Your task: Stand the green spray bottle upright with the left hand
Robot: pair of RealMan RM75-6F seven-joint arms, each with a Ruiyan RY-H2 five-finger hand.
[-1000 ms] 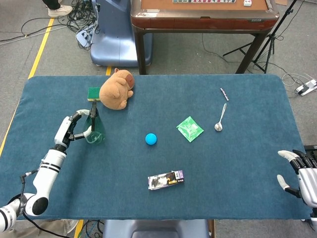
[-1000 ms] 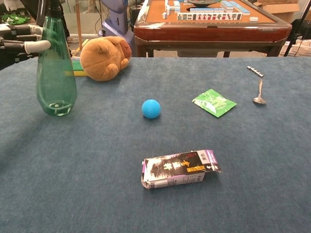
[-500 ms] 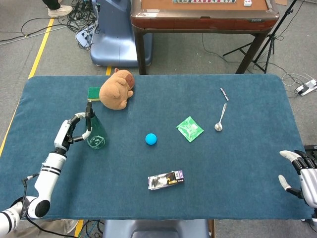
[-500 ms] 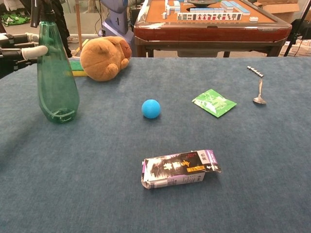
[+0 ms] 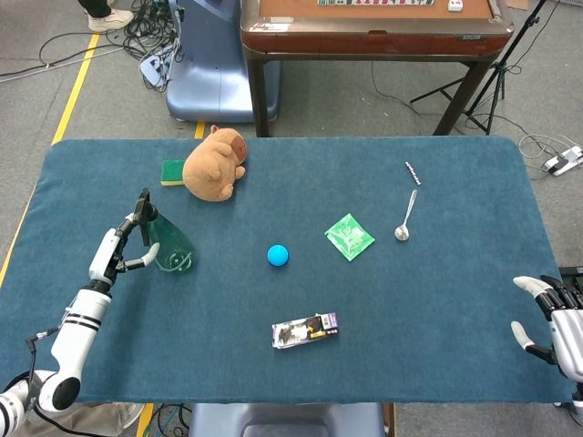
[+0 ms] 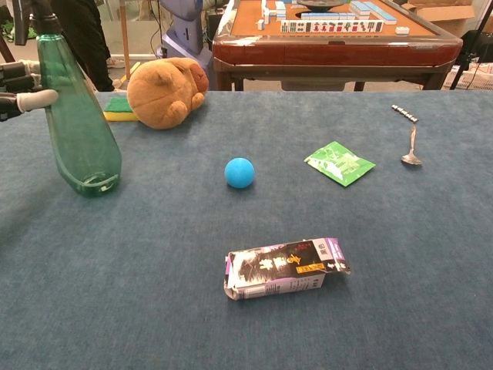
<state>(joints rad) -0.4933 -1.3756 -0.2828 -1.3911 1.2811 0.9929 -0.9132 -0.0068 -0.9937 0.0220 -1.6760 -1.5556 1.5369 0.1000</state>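
The green spray bottle (image 5: 169, 249) (image 6: 77, 131) stands on its base at the table's left and leans left, toward my left hand. That hand (image 5: 117, 250) (image 6: 17, 85) is at the bottle's upper part, with fingers on either side of the neck and one white fingertip against its side. The black spray head pokes up beside the fingers. My right hand (image 5: 551, 323) hovers past the table's near right corner, fingers spread and holding nothing; the chest view does not show it.
A brown plush toy (image 5: 214, 164) (image 6: 166, 91) and a green sponge (image 5: 173, 171) lie behind the bottle. A blue ball (image 5: 278, 255), a green packet (image 5: 349, 237), a spoon (image 5: 404, 221) and a lying box (image 5: 305, 330) are spread over the table's middle and right.
My left hand has drawn left and nearer, and the bottle's top has gone with it, so the bottle now leans left instead of standing nearly straight. The right hand has hardly moved.
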